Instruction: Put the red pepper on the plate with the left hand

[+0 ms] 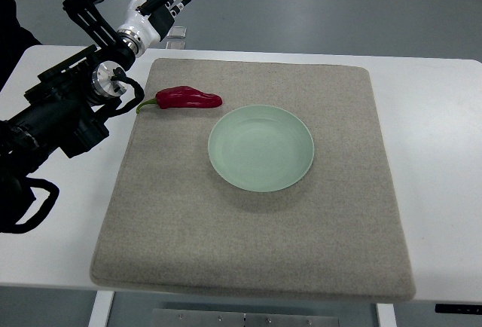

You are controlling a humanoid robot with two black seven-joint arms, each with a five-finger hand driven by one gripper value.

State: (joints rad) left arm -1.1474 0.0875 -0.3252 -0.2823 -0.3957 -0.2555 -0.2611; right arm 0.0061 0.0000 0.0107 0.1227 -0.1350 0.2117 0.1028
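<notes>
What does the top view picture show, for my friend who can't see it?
A red pepper lies on a grey mat, just left of an empty pale green plate and not touching it. The robot's left hand is raised past the mat's far left corner, fingers spread, holding nothing. The mat sits on a white table.

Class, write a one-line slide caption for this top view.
Left hand open above the mat's far left corner; red pepper lies on the mat beside the empty green plate.
</notes>
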